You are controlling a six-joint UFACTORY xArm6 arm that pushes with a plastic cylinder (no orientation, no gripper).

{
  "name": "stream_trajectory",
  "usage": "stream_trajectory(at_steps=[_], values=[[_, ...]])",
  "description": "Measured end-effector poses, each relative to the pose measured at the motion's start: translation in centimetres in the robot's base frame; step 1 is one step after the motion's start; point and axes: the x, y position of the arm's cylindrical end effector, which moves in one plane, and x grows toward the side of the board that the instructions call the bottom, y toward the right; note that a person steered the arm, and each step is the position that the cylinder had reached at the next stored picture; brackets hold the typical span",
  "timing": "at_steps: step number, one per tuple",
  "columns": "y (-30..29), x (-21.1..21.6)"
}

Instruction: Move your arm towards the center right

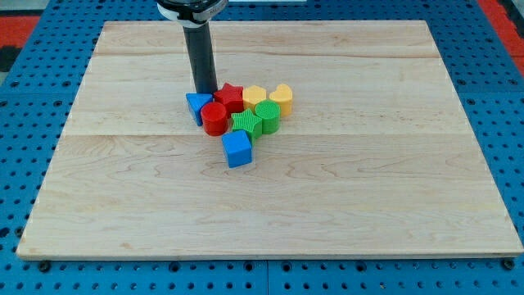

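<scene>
Camera view: my tip [205, 93], a bare rod holding nothing, sits at the cluster's 11 o'clock edge, touching or just beside the blue triangle [196, 106] and red star [230, 97]. Target, board [393, 197] centre right, is at 3 o'clock. Risk: a straight sweep ploughs the red star, yellow blocks [267, 97] and green blocks [256, 119], scattering them. Route around.
</scene>
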Motion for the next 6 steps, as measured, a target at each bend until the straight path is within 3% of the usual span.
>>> stream_trajectory(at_steps=[2, 3, 4, 6], values=[[-0.2, 0.0], [-3.0, -1.1], [-0.4, -3.2], [13.2, -5.5]])
